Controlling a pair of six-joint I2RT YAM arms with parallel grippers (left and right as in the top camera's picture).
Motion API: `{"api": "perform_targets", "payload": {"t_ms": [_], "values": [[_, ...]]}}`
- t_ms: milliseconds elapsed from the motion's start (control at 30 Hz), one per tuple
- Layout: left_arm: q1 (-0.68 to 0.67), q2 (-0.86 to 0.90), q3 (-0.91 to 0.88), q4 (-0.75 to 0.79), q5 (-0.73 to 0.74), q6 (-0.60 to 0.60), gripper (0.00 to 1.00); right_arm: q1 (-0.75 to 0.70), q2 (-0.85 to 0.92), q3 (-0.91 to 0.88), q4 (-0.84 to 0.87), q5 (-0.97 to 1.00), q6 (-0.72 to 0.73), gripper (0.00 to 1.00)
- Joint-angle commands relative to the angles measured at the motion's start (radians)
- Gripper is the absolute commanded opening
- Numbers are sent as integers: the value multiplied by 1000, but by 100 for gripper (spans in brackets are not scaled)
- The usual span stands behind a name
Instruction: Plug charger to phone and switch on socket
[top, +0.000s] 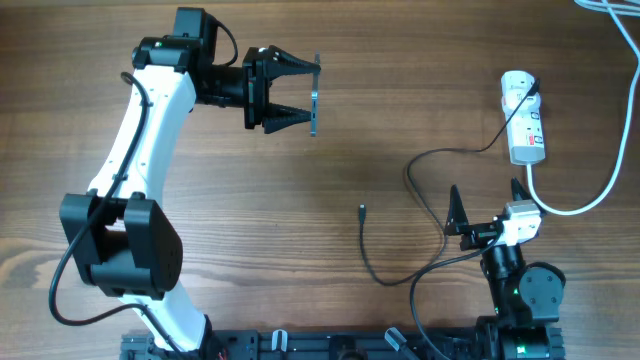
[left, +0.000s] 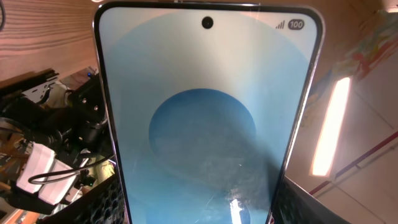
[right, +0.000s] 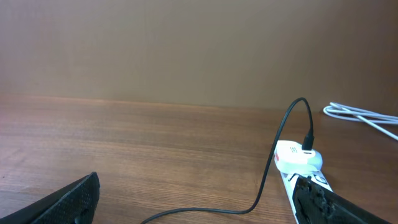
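Two task items are loose and one is already in hand. The left gripper (top: 305, 92), in the upper left of the overhead frame, is clamped on the phone (top: 314, 95). From above the phone shows only as a thin edge-on strip at the fingertips. In the left wrist view its pale blue screen fills the frame, and the dark ribbed fingers (left: 102, 202) press its long sides near the bottom corners. The right gripper (top: 487, 200), at lower right, hangs with jaws spread wide and nothing between them.

The phone is a stiff glass slab, probably smooth, slippery and easily cracked. A grip across the long edges looks right, firm but not crushing. Its lower end is cut off by the frame, so I cannot tell if the port is clear of the fingers.

The charger (top: 410, 170) is a thin, limp black cable. It loops across the centre right of the table, and its connector tip (top: 362, 209) lies near the middle of the overhead frame, well apart from the phone. The cable will sag and twist, so it is best pinched right behind the tip, where it is rigid enough to aim.

The socket (top: 523, 118), a white power strip at upper right, has the charger's other end plugged in. It looks light and may slide when its switch is pressed.
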Motion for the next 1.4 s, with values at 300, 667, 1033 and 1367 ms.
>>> {"api": "perform_targets", "payload": {"t_ms": [300,667,1033,1367], "values": [[1,-32,26,-32,56,-55,64,4,-8,-1,2,14,-5,100],[1,-32,26,-32,56,-54,64,4,-8,-1,2,14,-5,100],[1,-32,26,-32,56,-46,64,4,-8,-1,2,14,-5,100],[1,-32,26,-32,56,-47,64,4,-8,-1,2,14,-5,100]]}}
